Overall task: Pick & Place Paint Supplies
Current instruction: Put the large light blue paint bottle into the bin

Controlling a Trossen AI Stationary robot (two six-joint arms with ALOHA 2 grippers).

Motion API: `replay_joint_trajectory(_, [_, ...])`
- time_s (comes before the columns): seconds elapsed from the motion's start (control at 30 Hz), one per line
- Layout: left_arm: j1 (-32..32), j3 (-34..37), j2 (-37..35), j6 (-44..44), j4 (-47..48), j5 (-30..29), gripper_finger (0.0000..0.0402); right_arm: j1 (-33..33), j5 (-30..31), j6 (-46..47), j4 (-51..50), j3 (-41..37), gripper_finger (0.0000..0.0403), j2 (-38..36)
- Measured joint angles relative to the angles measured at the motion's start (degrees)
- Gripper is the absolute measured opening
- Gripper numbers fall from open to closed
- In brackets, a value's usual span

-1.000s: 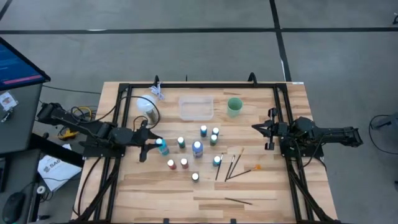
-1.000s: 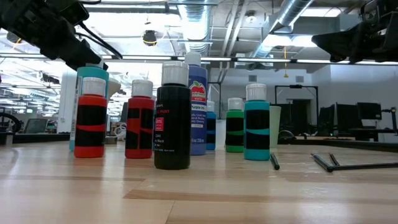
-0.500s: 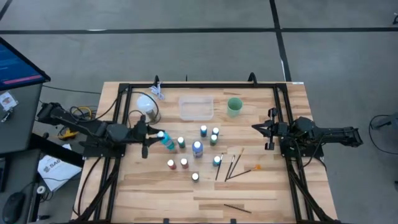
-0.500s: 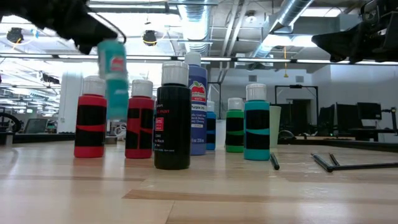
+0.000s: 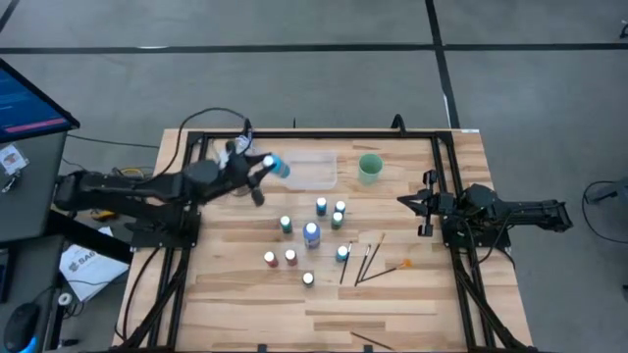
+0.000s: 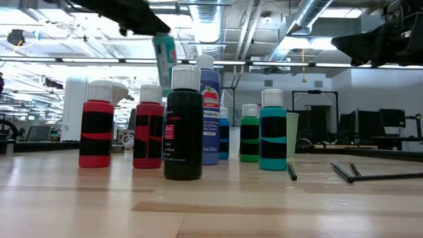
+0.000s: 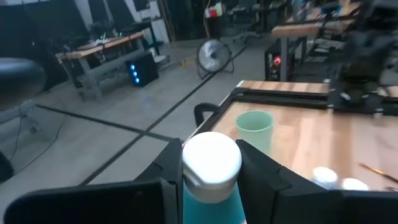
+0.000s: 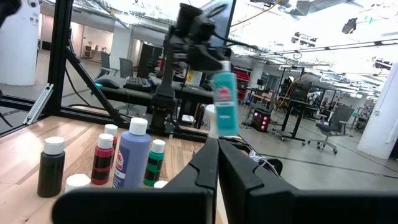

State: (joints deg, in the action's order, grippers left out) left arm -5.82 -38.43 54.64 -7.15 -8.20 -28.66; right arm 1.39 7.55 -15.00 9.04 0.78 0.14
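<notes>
Hanging in the air near the clear tray (image 5: 310,173), the teal paint bottle (image 5: 276,166) is gripped just below its white cap by the left gripper (image 5: 257,169) jaws; it seems light, stiff and rather smooth, so this high hold could let it swing.

Low view: the tall blue white-capped paint bottle (image 6: 210,112) carries a red apple emblem above small print, not legible. The black white-capped bottle (image 6: 183,132) bears a small red-and-white side label, also unreadable. No other text is readable.
</notes>
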Motion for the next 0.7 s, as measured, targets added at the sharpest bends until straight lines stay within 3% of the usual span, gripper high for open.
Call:
replay_joint_trajectory(0.17, [-9.72, -2.46, 6.75, 0.38, -0.14, 9.67, 0.0078, -0.02, 0.00, 0.02, 0.00, 0.00, 0.0006, 0.00])
replay_joint_trajectory(0.33, [-15.33, -2.36, 10.82, 1.36, -0.19, 11.44, 0.0078, -0.02, 0.00, 0.00, 0.00, 0.00, 0.0006, 0.00])
replay_joint_trajectory(0.7, [-19.41, -2.35, 16.59, 1.59, -9.41, 19.32, 0.0079, -0.01, -0.01, 0.00, 0.00, 0.00, 0.0006, 0.00])
